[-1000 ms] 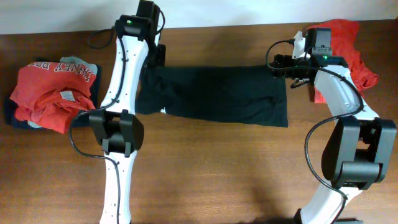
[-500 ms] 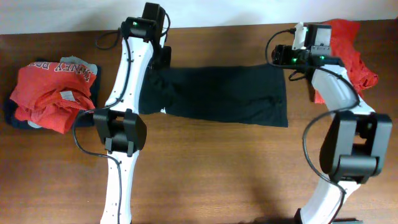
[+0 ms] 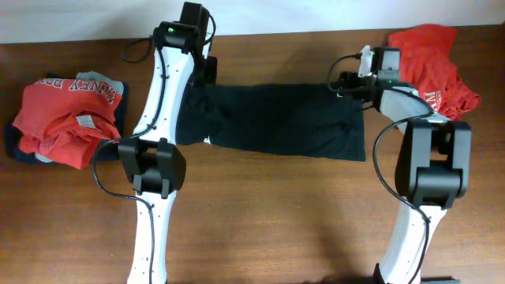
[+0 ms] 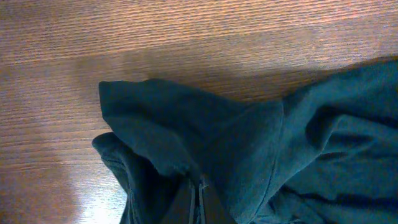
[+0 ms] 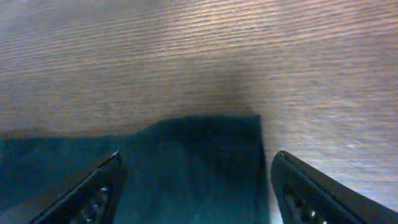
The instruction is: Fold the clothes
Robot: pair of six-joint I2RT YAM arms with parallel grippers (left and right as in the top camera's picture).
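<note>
The black T-shirt (image 3: 276,118) lies spread flat across the middle of the table, with a small white label (image 3: 207,140) at its lower left. My left gripper (image 3: 203,85) is at its top left corner. In the left wrist view it (image 4: 198,182) is shut on a bunched fold of the dark cloth (image 4: 205,130). My right gripper (image 3: 338,83) is at the shirt's top right corner. In the right wrist view it (image 5: 198,155) is open, and the shirt's corner (image 5: 199,168) lies flat between its fingers (image 5: 93,193).
A pile of red shirts with white lettering (image 3: 67,118) lies at the left edge on darker clothes. Another red shirt (image 3: 430,63) lies at the back right, just behind the right arm. Bare wooden table (image 3: 276,213) spreads in front.
My right gripper has swung left from beside the red shirt to over the black shirt's top right corner. My left gripper shifted slightly right, still on the cloth.
</note>
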